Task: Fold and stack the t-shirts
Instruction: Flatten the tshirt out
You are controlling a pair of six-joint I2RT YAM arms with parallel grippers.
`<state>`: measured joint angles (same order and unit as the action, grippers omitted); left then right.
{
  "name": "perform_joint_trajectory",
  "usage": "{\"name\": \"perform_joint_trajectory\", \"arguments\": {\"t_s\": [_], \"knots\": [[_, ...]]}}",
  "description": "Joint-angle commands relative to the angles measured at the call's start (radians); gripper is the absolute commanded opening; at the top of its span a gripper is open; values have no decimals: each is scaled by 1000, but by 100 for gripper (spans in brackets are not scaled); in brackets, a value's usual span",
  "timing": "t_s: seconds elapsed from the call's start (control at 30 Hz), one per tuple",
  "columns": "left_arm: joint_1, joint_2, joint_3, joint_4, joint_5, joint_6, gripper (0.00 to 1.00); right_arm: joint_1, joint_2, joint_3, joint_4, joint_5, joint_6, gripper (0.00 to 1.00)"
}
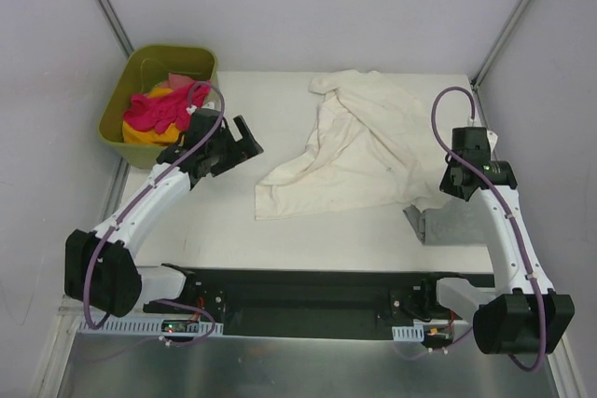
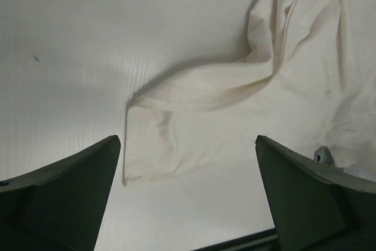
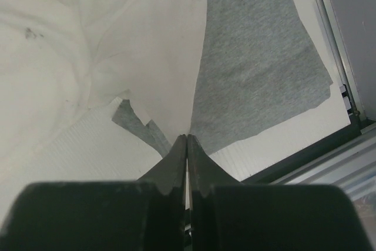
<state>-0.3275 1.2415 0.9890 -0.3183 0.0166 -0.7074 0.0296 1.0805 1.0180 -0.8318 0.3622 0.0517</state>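
My left claw (image 1: pixel 245 137) is wide open and holds nothing. It hangs over the bare white table (image 1: pixel 215 216), just beside the green tub (image 1: pixel 115 116). In the left wrist view, the two fingers (image 2: pixel 70 192) stand far apart, and a folded corner of the big cream shirt (image 2: pixel 235 104) lies flat on the table between them, a bit further out.

The cream shirt (image 1: pixel 364 151) is spread out, all crumpled, in the middle of the table. It reaches from the far edge across to my right claw (image 1: pixel 459 184).

My right claw (image 3: pixel 187 137) is clenched tight, with the fingers pressed together. The tips sit right where the edge of the cream shirt (image 3: pixel 88 57) meets the grey shirt (image 3: pixel 252 69). I cannot tell if any cloth is pinched between them.

The grey shirt (image 1: pixel 457 223) lies flat at the right side of the table, partly under the cream one.

A pink shirt (image 1: pixel 168 107), a yellow shirt (image 1: pixel 140 133) and a red shirt (image 1: pixel 177 78) are piled in the tub.
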Motion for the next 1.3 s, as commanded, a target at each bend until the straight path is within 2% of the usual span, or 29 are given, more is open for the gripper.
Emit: {"name": "perform_joint_trajectory", "arguments": {"t_s": [0.0, 0.3, 0.4, 0.47, 0.6, 0.63, 0.7, 0.73, 0.87, 0.93, 1.0, 1.07, 1.1, 1.27], "knots": [[-30, 110, -16, -33, 207, 0, 99, -3, 6, 80, -52, 20, 33, 1], [-62, 104, -191, -110, 264, -26, 99, -5, 6, 64, -53, 11, 23, 1], [-79, 148, -196, -116, 281, -24, 99, -3, 12, 54, -46, -2, 19, 1], [-99, 176, -190, -117, 278, -24, 95, -4, 13, 53, -35, -12, 22, 1], [-105, 265, -174, -120, 249, -50, 79, -3, -20, 30, 2, -39, 19, 1], [-107, 279, -170, -122, 237, -53, 71, -3, -31, 24, 11, -48, 26, 1], [-107, 321, -151, -122, 223, -79, 65, -3, -65, 13, 36, -51, 40, 1], [-107, 334, -145, -122, 220, -87, 56, -3, -79, 2, 40, -48, 54, 1], [-107, 369, -130, -122, 169, -118, 37, -3, -126, -19, 75, -68, 69, 1], [-107, 386, -119, -122, 148, -119, 32, -3, -149, -27, 86, -84, 73, 1], [-107, 404, -99, -122, 148, -115, 22, -3, -156, -32, 95, -97, 74, 1], [-107, 415, -89, -122, 148, -115, 11, -5, -165, -36, 103, -109, 79, 1], [-107, 423, -87, -120, 143, -113, 2, -4, -169, -38, 106, -114, 79, 1], [-107, 414, -61, -122, 115, -89, 0, -3, -197, -52, 135, -138, 89, 1]]}}
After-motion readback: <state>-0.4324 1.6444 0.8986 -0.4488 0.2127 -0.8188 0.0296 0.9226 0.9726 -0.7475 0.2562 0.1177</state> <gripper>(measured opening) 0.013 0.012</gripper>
